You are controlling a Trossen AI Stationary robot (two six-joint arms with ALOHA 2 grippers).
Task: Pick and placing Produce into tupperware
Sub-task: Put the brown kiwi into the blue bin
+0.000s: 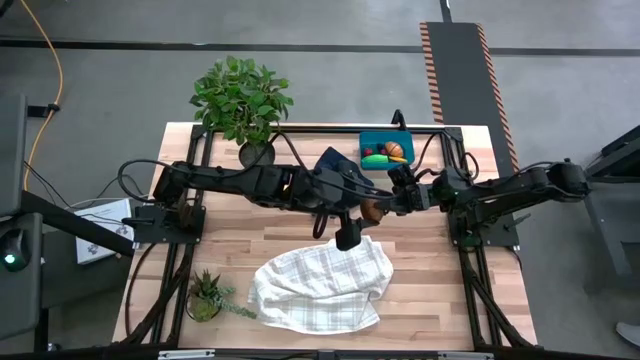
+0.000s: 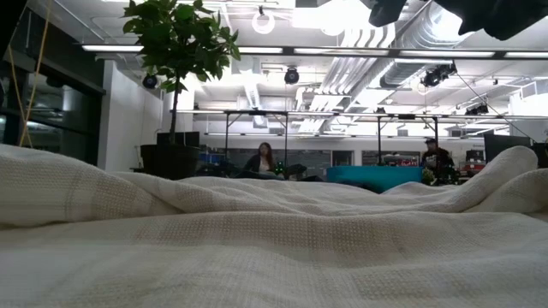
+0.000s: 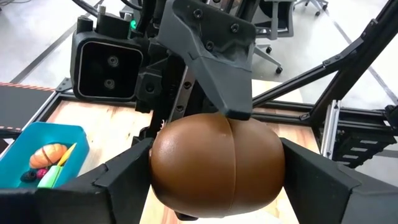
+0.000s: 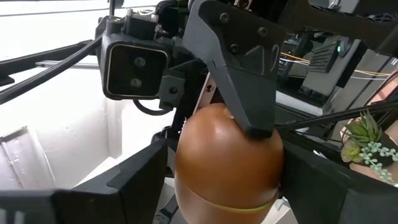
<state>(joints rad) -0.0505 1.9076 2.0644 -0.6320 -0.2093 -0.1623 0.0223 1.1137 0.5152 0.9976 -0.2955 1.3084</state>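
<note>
A brown oval kiwi-like piece (image 1: 370, 210) hangs above the table's middle, where my two grippers meet. My left gripper (image 3: 217, 168) comes from the table's left and is shut on it. My right gripper (image 4: 227, 168) comes from the right and is open, rolled a quarter turn against the left, with one finger (image 3: 233, 81) on either side of the piece. The teal tupperware (image 1: 386, 150) stands at the table's far edge, a little right of the middle. It holds an orange piece (image 3: 48, 154), a green piece (image 1: 377, 160) and dark cherries (image 3: 28, 176). My left gripper pinches the brown piece between its two fingers (image 3: 124, 174), one on each of its two ends (image 3: 163, 162), across the seam round its middle. The fingers come about level from the table's left, slanting a little down. The piece is lifted clear of the table. My right gripper's fingers stand close against the piece's sides (image 4: 186, 155); I cannot tell whether they touch.
A white checked cloth (image 1: 320, 285) lies crumpled near the front edge and fills the low view (image 2: 274, 239). A dark navy cloth (image 1: 335, 160) lies beside the tupperware. A leafy potted plant (image 1: 240, 95) stands at the far left, a small one (image 1: 205, 295) at the near left.
</note>
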